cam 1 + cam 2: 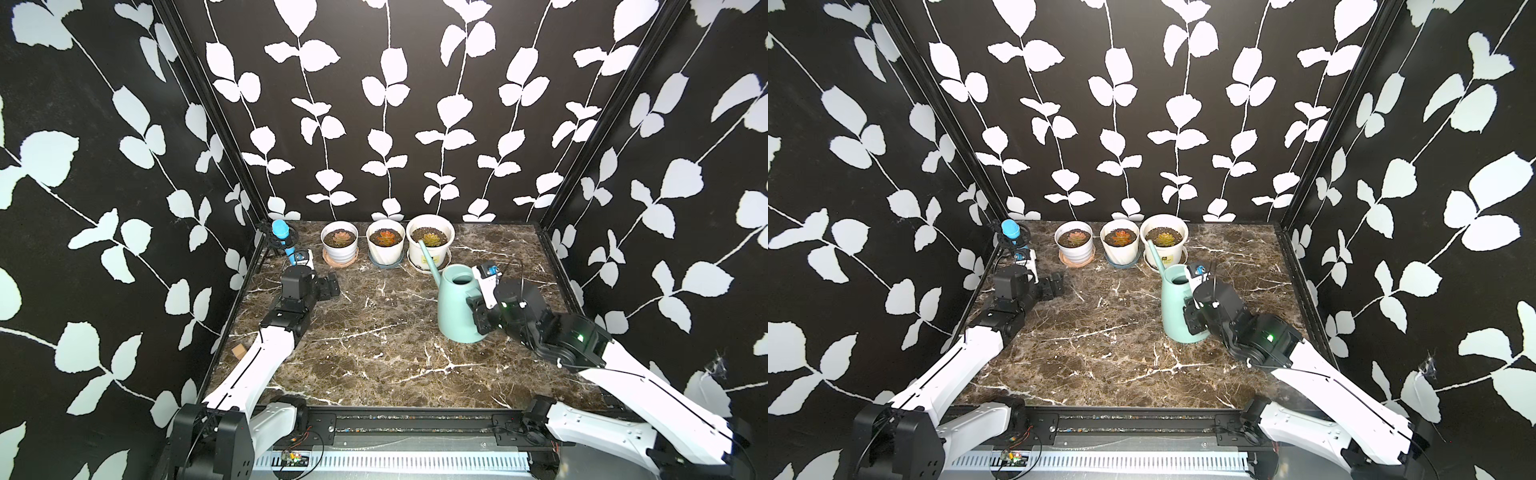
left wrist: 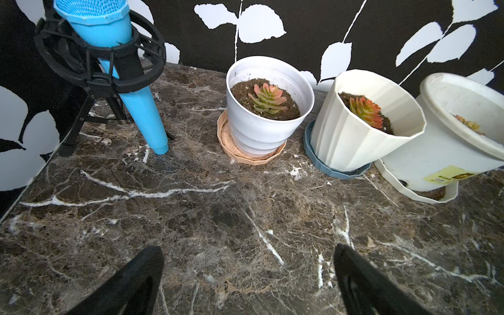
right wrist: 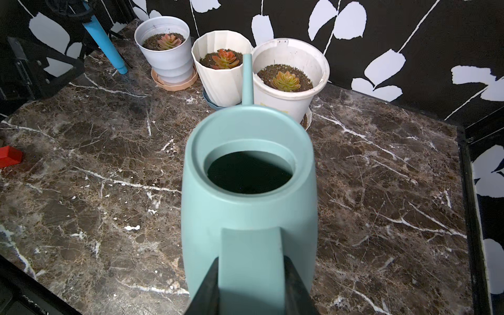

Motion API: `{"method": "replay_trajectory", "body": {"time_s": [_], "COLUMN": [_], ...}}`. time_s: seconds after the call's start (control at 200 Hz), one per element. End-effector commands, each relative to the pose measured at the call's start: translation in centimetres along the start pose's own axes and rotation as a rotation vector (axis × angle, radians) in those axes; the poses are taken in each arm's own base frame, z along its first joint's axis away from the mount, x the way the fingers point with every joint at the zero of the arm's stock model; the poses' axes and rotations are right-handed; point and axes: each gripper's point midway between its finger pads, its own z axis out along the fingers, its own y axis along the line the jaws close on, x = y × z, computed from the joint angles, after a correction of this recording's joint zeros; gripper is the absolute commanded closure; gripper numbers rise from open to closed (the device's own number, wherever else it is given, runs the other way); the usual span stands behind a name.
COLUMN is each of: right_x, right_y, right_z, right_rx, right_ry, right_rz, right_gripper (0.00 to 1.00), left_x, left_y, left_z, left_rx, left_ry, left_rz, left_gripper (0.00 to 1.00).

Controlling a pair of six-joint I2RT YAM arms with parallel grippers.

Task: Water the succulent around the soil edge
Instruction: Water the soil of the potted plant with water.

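Right gripper (image 3: pixel 251 275) is clamped on the flat handle (image 3: pixel 251 245) of the teal watering can (image 3: pixel 245 212), one finger on each side of the strap. That makes sense, since pinching it there lets the wrist tip the whole can forward. The can sits upright just past the fingertips, and it's dark inside so I can't tell how full it is.

Its spout (image 3: pixel 247 79) points away from the fingers toward the big white pot (image 3: pixel 289 101). The tip is up near the rim on the side facing the ribbed pot (image 3: pixel 221 81). My guess is the yellow-green succulent (image 3: pixel 285 81) in there is the target, and no pour has started yet.

Left gripper (image 2: pixel 248 249) hangs with its fingers wide apart over bare table (image 2: pixel 218 218), holding nothing. The pots are well ahead of it, so it's probably just parked out of the way.

The only writing is a yellow sticker (image 2: pixel 452 176) low on the big pot, print too blurry to read
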Motion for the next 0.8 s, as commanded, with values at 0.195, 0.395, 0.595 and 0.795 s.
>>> {"method": "replay_trajectory", "body": {"time_s": [0.195, 0.395, 0.595, 0.795], "right_x": [-4.6, -5.1, -5.2, -6.0], "right_y": [-0.4, -0.6, -0.8, -0.9], "right_z": [-2.0, -0.9, 0.2, 0.8], "right_rx": [0.022, 0.061, 0.073, 0.079], "right_ry": [-0.037, 0.072, 0.175, 0.207], "right_rz": [0.027, 0.0, 0.004, 0.017], "right_gripper": [1.0, 1.0, 1.0, 1.0], "left_x": [-1.5, -1.5, -1.6, -1.6], "left_y": [-0.3, -0.3, -0.2, -0.3], "left_z": [-0.6, -0.8, -0.8, -0.8], "left_rx": [0.005, 0.004, 0.0, 0.002], "left_ry": [-0.039, -0.04, -0.041, -0.044], "left_rz": [0.006, 0.007, 0.007, 0.006], "left_gripper": [0.01, 0.01, 0.01, 0.01]}}
